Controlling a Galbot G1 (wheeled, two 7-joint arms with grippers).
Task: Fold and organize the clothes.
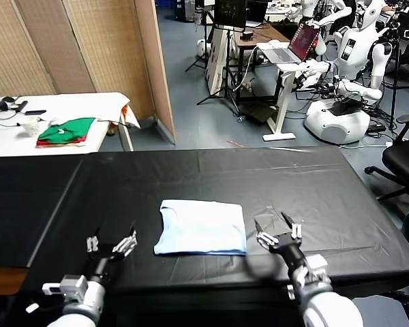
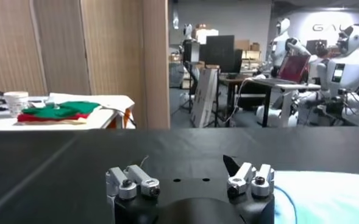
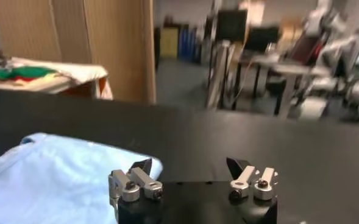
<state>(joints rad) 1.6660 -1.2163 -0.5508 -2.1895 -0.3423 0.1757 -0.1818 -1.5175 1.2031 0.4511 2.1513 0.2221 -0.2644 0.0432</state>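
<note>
Black cloth covers the table (image 1: 307,184) where the T-shirt (image 1: 201,228) lies folded between my grippers. My right gripper (image 1: 278,231) hangs spread and empty just beside its edge; my left gripper (image 1: 111,244) waits apart, also spread. Drifting sideways, I might snag that edge and undo the fold.

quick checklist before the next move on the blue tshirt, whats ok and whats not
1. Pale sky-blue cotton T-shirt folded into a compact rectangle on the black table cover: ok.
2. Fold edges tidy: not ok, the near left corner flares out slightly.
3. Right gripper open and holding nothing, just off the shirt's right edge: ok.
4. Left gripper open and empty, apart from the shirt on its left side: ok.
5. Nothing else lying on the cover around the shirt: ok.
6. Printed face in or out: cannot tell, only plain blue shows.
</note>
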